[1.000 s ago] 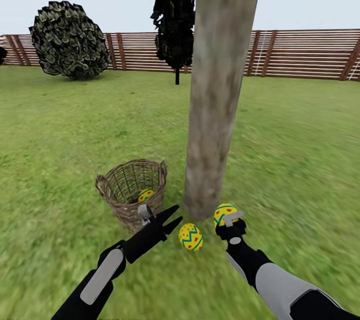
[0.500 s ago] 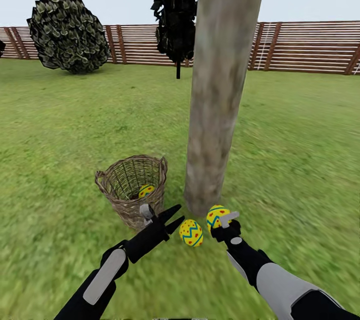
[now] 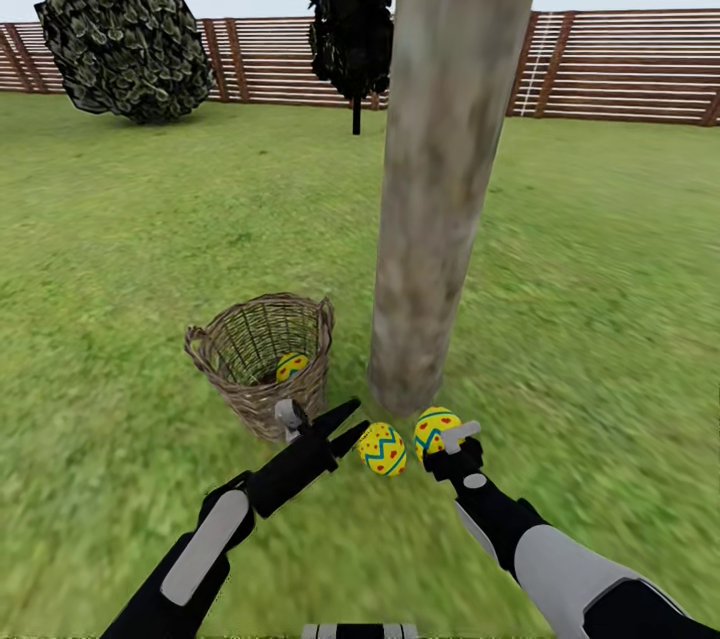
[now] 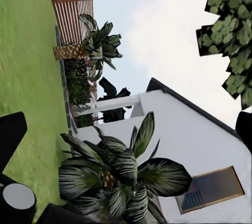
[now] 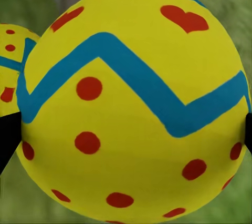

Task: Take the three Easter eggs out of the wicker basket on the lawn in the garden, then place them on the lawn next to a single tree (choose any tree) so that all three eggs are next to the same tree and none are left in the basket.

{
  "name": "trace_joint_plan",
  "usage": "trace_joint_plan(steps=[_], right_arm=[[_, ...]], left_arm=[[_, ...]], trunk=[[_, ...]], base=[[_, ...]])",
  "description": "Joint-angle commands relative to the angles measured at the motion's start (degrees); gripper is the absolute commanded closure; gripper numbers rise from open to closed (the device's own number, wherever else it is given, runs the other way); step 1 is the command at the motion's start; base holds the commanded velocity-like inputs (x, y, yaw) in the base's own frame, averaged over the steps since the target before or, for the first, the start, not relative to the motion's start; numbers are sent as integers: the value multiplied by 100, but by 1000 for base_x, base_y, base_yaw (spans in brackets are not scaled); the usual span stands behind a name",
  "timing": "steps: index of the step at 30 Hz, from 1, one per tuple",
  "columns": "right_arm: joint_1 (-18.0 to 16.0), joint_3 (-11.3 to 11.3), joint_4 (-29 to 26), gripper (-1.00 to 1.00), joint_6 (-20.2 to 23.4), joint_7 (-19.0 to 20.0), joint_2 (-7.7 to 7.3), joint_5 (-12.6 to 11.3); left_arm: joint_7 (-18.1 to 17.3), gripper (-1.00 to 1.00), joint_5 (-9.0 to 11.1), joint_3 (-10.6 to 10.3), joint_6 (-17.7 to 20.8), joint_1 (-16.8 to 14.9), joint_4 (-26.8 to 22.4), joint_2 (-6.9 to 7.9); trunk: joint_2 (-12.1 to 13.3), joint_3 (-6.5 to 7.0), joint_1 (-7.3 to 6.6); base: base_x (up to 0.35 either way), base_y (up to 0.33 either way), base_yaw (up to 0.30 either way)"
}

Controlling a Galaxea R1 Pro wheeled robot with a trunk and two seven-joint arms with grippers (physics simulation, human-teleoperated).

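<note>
The right gripper (image 3: 443, 438) clasps an egg (image 3: 432, 429) at the tree (image 3: 440, 169) foot; set it gently beside the lying egg (image 3: 382, 448), avoiding a nudge; left gripper (image 3: 345, 424) gapes empty; one egg (image 3: 291, 365) waits in the basket (image 3: 225, 374) beside the trunk.

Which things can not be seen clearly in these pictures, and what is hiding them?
- Egg in the basket, head view: mostly behind the wicker basket weave and rim.
- Held egg, head view: partly covered by the right hand; whether it touches the lawn cannot be told.
- Egg on the grass, right wrist view: cut by the edge and hidden behind the held egg.
- Tree: crown cut off.
</note>
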Motion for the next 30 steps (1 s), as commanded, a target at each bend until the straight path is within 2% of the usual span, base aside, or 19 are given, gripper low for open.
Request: trace_joint_plan(steps=[1,5,7,10,12,18,23,30], right_arm=[[-5,49,5,100,-25,-34,0,-63],[-5,48,8,100,-16,-34,17,-65],[-5,48,8,100,-6,-34,19,-65],[-10,48,104,100,13,-34,7,-53],[-30,55,129,100,29,-34,12,-44],[-105,48,347,100,44,-42,17,-56],[-111,56,454,100,25,-36,32,-39],[-111,83,376,100,-34,-34,41,5]], left_arm=[[12,-100,62,4,62,-3,-200,15],[22,-100,141,65,137,-11,-963,26],[-38,-100,343,62,107,-12,-1072,30],[-72,-100,441,44,89,-12,-1071,31],[-63,-100,424,3,87,-12,-1065,-20],[-43,-100,408,-19,54,-12,-1049,-42],[-68,-100,416,-11,29,-12,-990,-40],[-69,-100,428,-7,27,-12,-958,-45]], trunk=[[-3,-27,1],[-9,-116,12],[-11,-160,17],[-15,-227,25],[-18,-271,30],[-26,-404,45],[-26,-404,45],[-26,-404,45]], base=[[0,0,0],[0,0,0],[0,0,0],[0,0,0],[0,0,0],[0,0,0],[17,0,0],[308,0,0]])
